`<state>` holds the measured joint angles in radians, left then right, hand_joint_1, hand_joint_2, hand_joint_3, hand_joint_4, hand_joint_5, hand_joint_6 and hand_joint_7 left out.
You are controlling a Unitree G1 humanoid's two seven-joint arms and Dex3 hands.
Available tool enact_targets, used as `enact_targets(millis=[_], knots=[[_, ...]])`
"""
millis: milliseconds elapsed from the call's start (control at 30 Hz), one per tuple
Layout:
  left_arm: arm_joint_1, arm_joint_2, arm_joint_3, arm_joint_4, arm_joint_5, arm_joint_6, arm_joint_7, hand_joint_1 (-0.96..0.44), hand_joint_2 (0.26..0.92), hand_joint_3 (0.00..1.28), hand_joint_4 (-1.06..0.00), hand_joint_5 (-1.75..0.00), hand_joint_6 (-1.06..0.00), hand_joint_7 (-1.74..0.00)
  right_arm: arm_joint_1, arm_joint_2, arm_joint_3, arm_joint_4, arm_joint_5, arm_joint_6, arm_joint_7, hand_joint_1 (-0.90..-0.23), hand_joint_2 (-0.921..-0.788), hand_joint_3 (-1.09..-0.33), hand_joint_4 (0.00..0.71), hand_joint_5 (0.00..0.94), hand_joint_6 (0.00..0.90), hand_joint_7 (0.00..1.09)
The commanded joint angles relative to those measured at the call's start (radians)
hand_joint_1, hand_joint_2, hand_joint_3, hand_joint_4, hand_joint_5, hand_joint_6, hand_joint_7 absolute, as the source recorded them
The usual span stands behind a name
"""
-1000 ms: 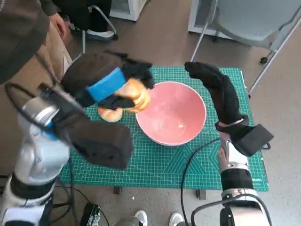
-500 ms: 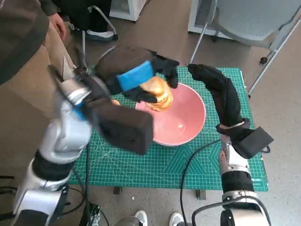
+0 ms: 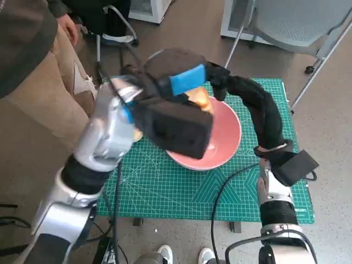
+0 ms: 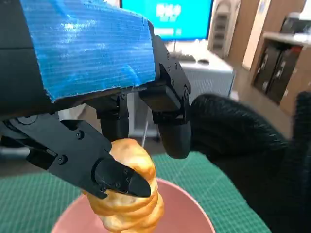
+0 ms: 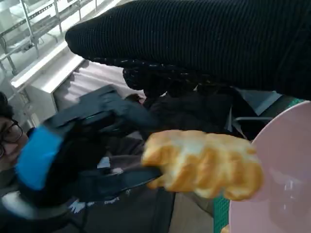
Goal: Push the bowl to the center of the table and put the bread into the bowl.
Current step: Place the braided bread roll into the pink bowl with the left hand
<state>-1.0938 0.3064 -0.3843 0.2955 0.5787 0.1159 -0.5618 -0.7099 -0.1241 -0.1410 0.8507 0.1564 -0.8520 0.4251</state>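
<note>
Golden bread pinched in left hand above bowl; right hand alongside, grip unclear.

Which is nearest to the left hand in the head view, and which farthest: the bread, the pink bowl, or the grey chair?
1. Bread: held in the left hand above the bowl.
2. Pink bowl: directly beneath the hand, on the green mat.
3. Grey chair: on the floor beyond the table's far right corner.

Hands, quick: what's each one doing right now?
Left hand: holding the bread over the bowl.
Right hand: holds nothing visible; open or closed cannot be told.
</note>
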Motion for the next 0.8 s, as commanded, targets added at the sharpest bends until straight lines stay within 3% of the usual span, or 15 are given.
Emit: enact_targets(millis=[33,167,200,233,267,300,367,467,633,800], knots=[[-0.042,-0.014,0.007,0.033,-0.007,-0.033,0.042,0.0,0.899,0.11,-0.67,-1.3,-0.65,-1.03,0.035,-0.011,-0.002,-0.007,0.001,0.022,-0.012,-0.713,-0.921,-0.82,0.141,0.0,-0.001,0.42],[-0.042,-0.025,0.006,0.051,-0.013,-0.009,0.028,0.0,0.915,0.14,-0.6,-1.31,-0.57,-1.17,0.039,-0.013,-0.002,-0.02,0.003,0.03,-0.016,-0.718,-0.921,-0.82,0.14,0.0,-0.001,0.42],[-0.044,-0.027,0.005,0.056,-0.014,0.004,0.016,0.13,0.917,0.15,-0.6,-1.31,-0.47,-0.95,0.04,-0.013,-0.002,-0.023,0.004,0.032,-0.018,-0.72,-0.921,-0.82,0.141,0.0,-0.001,0.42],[-0.049,-0.028,-0.001,0.061,-0.011,0.022,-0.003,0.21,0.919,0.15,-0.59,-1.32,-0.44,-0.73,0.041,-0.013,-0.002,-0.027,0.005,0.034,-0.018,-0.72,-0.921,-0.821,0.141,0.001,-0.001,0.42],[-0.052,-0.027,-0.005,0.064,-0.009,0.033,-0.016,0.1,0.873,0.12,-0.51,-1.03,-0.4,-0.53,0.041,-0.013,-0.002,-0.03,0.005,0.036,-0.019,-0.721,-0.921,-0.821,0.142,0.001,-0.001,0.42],[-0.056,-0.026,-0.01,0.069,-0.009,0.049,-0.039,0.05,0.859,0.11,-0.5,-0.88,-0.39,-0.45,0.041,-0.013,-0.002,-0.031,0.007,0.038,-0.019,-0.721,-0.921,-0.821,0.142,0.001,-0.001,0.42],[-0.064,-0.023,-0.015,0.076,-0.01,0.074,-0.076,-0.1,0.818,0.07,-0.29,-0.38,-0.32,-0.21,0.04,-0.012,-0.002,-0.033,0.008,0.04,-0.02,-0.722,-0.921,-0.821,0.142,0.001,-0.001,0.42],[-0.072,-0.019,-0.023,0.082,-0.005,0.097,-0.11,-0.22,0.79,0.03,-0.11,-0.12,-0.25,-0.07,0.039,-0.011,-0.002,-0.032,0.007,0.041,-0.024,-0.72,-0.921,-0.822,0.142,0.001,-0.001,0.42],[-0.065,-0.006,-0.029,0.071,0.008,0.111,-0.126,-0.36,0.766,0.01,-0.02,-0.02,-0.2,-0.01,0.036,-0.01,-0.001,-0.021,0.0,0.036,-0.031,-0.721,-0.921,-0.822,0.143,0.001,-0.001,0.42],[-0.052,0.014,-0.03,0.067,0.008,0.093,-0.134,-0.42,0.76,0.01,0.0,0.0,-0.17,0.0,0.032,-0.011,-0.002,-0.01,-0.002,0.032,-0.035,-0.72,-0.921,-0.824,0.143,0.001,-0.001,0.42]])
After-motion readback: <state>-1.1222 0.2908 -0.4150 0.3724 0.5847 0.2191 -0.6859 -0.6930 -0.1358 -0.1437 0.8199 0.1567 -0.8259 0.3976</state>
